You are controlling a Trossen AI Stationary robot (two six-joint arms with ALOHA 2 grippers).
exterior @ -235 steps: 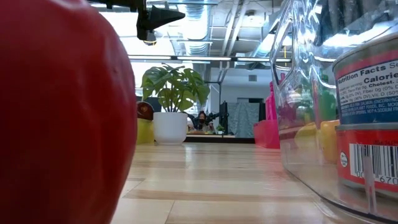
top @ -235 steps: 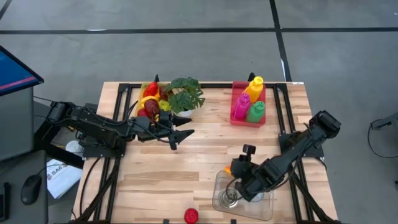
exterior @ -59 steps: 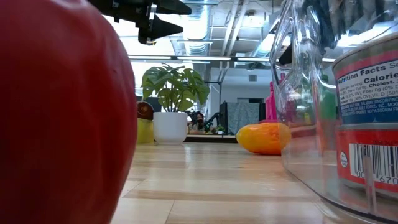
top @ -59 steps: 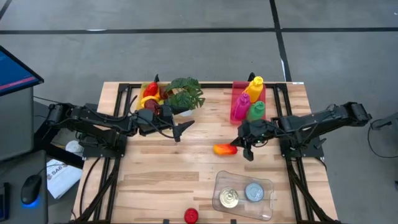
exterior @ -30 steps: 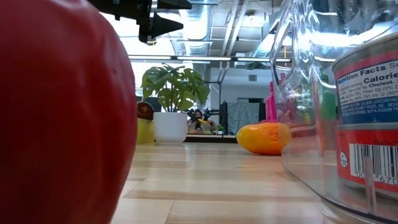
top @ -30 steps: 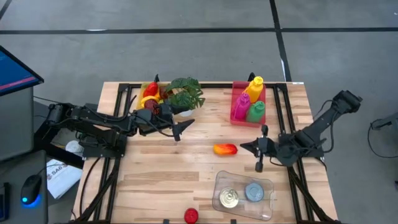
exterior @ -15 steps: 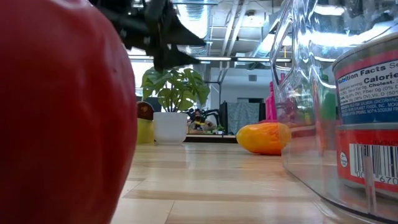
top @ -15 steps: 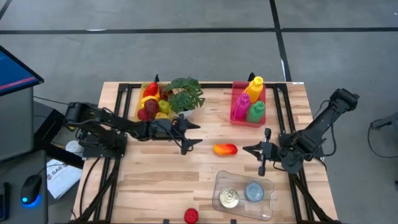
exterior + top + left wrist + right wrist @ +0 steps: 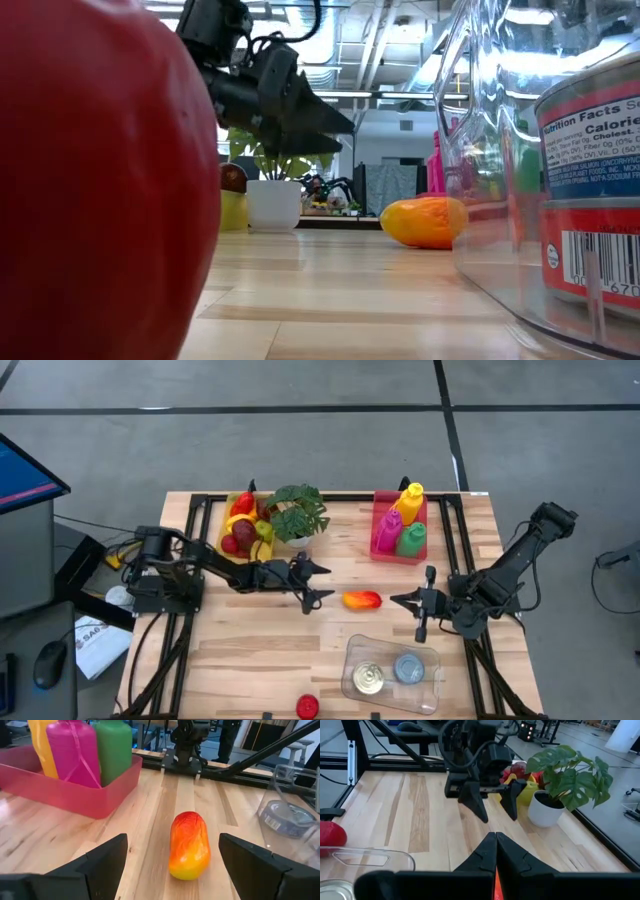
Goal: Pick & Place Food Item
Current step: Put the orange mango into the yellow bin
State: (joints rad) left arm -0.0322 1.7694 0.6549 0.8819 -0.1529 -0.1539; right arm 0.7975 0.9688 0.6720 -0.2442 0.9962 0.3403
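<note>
**Orange-red fruit alone mid-table, open left gripper just beside it**

Orange-and-red oblong plastic fruit (image 9: 362, 600) lying on its side on the pale wooden slatted table (image 9: 260, 650), near the middle, touched by nothing. Left gripper (image 9: 316, 585) just beside it on the left arm's side, fingers (image 9: 107, 857) spread wide and pointed at the fruit, holding nothing. Right gripper (image 9: 424, 603) on the fruit's other side, a little farther off, fingers pressed together and empty.

Nearer the front edge, a clear plastic tub (image 9: 392, 676) with two tins standing inside: a gold-topped tin (image 9: 368, 680) and a blue-topped tin (image 9: 407, 669). In the low view, one tin's red-and-white label (image 9: 590, 170) partly readable: "Nutrition Facts", "Calorie", "Cholest.", plus a barcode; smaller print not legible.

At the back, a pink rectangular tray (image 9: 378, 540) holding three upright squeeze bottles: yellow bottle (image 9: 409, 501), magenta bottle (image 9: 386, 531), green bottle (image 9: 411, 539). Toward the back left, a heap of red and yellow plastic fruit (image 9: 243, 520) in a container mostly hidden beneath it, next to a small leafy green plant in a white pot (image 9: 297, 513).

Red round object (image 9: 308, 706) at the front edge, close against the low camera.
</note>
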